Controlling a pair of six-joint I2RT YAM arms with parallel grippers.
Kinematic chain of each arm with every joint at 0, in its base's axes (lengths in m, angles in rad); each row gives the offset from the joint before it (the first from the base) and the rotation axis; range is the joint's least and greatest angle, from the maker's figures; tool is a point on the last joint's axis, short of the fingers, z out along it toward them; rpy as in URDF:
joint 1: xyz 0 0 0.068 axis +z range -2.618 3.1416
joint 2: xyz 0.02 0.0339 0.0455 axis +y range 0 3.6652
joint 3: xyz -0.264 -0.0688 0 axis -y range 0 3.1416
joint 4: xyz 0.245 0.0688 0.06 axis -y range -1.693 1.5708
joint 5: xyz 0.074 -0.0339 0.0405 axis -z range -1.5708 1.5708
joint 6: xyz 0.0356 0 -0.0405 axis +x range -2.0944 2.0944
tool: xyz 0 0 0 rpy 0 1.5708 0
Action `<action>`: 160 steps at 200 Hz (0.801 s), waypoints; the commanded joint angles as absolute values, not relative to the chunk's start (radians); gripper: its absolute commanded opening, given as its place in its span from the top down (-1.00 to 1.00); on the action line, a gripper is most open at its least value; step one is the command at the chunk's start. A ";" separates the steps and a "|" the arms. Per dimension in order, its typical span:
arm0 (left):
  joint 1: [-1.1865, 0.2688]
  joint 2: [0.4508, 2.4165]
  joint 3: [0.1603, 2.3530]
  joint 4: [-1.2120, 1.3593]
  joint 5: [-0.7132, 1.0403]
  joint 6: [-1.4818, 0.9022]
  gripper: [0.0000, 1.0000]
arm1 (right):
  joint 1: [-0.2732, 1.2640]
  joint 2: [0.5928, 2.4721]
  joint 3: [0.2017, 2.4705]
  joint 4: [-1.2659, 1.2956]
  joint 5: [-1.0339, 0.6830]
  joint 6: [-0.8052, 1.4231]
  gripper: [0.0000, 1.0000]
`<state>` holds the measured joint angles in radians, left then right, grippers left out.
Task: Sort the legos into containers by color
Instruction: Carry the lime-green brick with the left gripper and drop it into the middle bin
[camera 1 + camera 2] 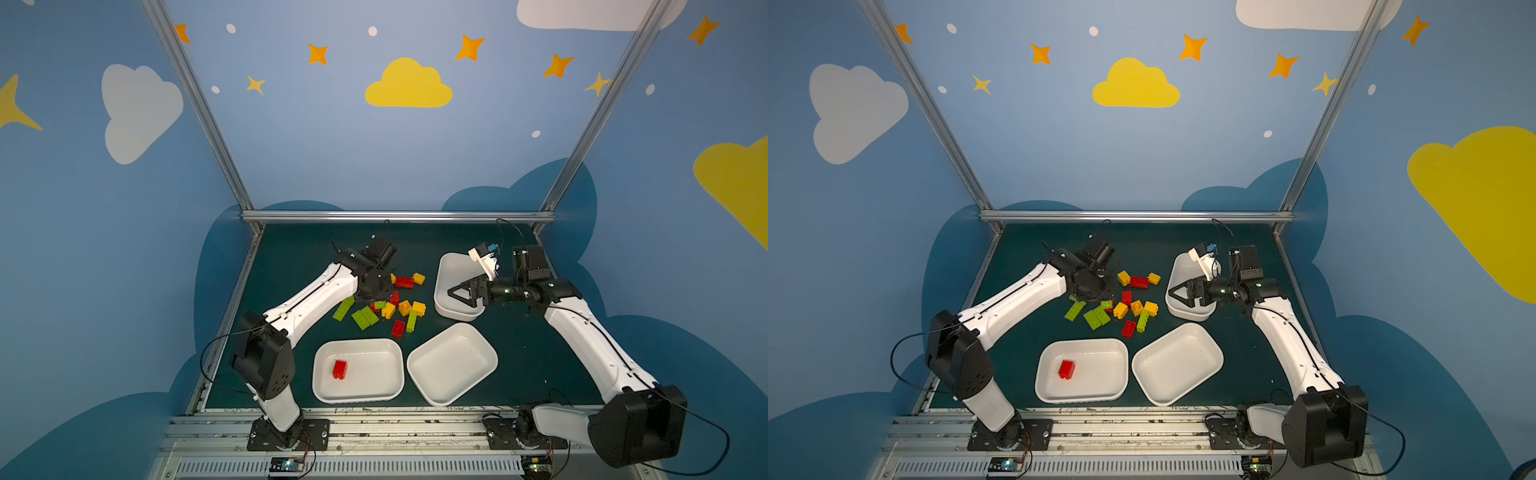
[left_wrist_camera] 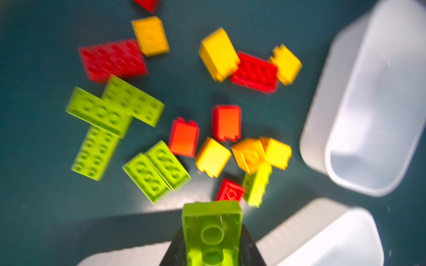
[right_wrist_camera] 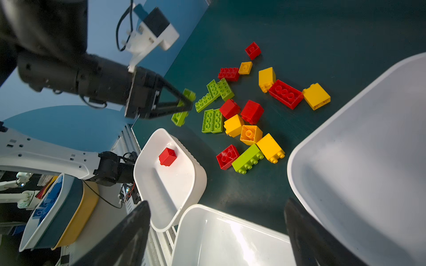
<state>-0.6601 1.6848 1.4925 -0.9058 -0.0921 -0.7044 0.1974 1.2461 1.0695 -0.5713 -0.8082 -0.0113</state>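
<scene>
Bare mat [image 1: 415, 245] behind the brick pile [image 1: 405, 308] is free; trays [image 1: 453, 365] hem its near and right sides.

Work surface: dark green mat [image 1: 299, 257], flat. Enclosure: blue walls [image 1: 332, 145] painted with a yellow cloud [image 1: 408, 85], a white cloud [image 1: 139, 112] and orange stars [image 1: 318, 54]. Aluminium crossbar [image 1: 399, 216] runs along the mat's far edge, with two uprights [image 1: 203, 109] rising from its ends. Front edge: scuffed aluminium rails [image 1: 395, 428], a slotted panel [image 1: 374, 467] below them, and a small circuit board [image 1: 286, 464] with a light lit. Right wrist view: stacked trays [image 3: 57, 207] beyond the table, blue and yellow, contents unclear.
</scene>
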 commanded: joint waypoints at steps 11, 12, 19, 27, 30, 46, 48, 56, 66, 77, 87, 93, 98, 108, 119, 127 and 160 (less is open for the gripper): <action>-0.820 1.666 1.441 -0.848 -0.046 -0.722 0.45 | 0.152 1.206 1.035 -0.627 -0.795 -0.032 -0.79; -0.825 1.668 1.441 -0.848 -0.046 -0.722 0.45 | 0.150 1.204 1.034 -0.628 -0.794 -0.031 -0.79; -0.856 1.678 1.438 -0.839 -0.042 -0.727 0.45 | 0.139 1.199 1.030 -0.631 -0.788 -0.027 -0.79; -0.888 1.693 1.436 -0.828 -0.038 -0.730 0.45 | 0.129 1.196 1.024 -0.632 -0.784 -0.028 -0.79; -0.898 1.698 1.436 -0.825 -0.035 -0.729 0.45 | 0.124 1.194 1.021 -0.632 -0.785 -0.029 -0.79; -0.951 1.731 1.446 -0.816 -0.020 -0.720 0.45 | 0.104 1.189 1.016 -0.636 -0.784 -0.031 -0.79; -0.959 1.734 1.448 -0.813 -0.018 -0.716 0.45 | 0.102 1.189 1.014 -0.637 -0.784 -0.031 -0.79; -0.985 1.742 1.451 -0.801 -0.010 -0.702 0.45 | 0.093 1.187 1.015 -0.641 -0.786 -0.033 -0.79; -1.014 1.751 1.451 -0.786 0.008 -0.685 0.44 | 0.083 1.186 1.016 -0.649 -0.784 -0.037 -0.79; -1.039 1.768 1.448 -0.785 0.020 -0.668 0.45 | 0.073 1.184 1.017 -0.651 -0.785 -0.041 -0.79; -1.057 1.786 1.440 -0.789 0.025 -0.656 0.45 | 0.066 1.182 1.018 -0.653 -0.785 -0.043 -0.79; -1.065 1.793 1.433 -0.789 0.028 -0.652 0.45 | 0.062 1.181 1.018 -0.657 -0.784 -0.044 -0.79; -1.070 1.799 1.425 -0.788 0.026 -0.654 0.45 | 0.062 1.181 1.016 -0.658 -0.784 -0.047 -0.79; -1.076 1.810 1.408 -0.789 0.021 -0.661 0.45 | 0.059 1.181 1.018 -0.661 -0.783 -0.050 -0.79; -1.081 1.813 1.386 -0.774 0.019 -0.667 0.45 | 0.057 1.180 1.019 -0.664 -0.783 -0.050 -0.79; -1.083 1.813 1.370 -0.758 0.023 -0.670 0.44 | 0.057 1.179 1.017 -0.664 -0.781 -0.051 -0.79; -1.092 1.828 1.337 -0.726 0.034 -0.669 0.30 | 0.057 1.178 1.008 -0.664 -0.784 -0.049 -0.79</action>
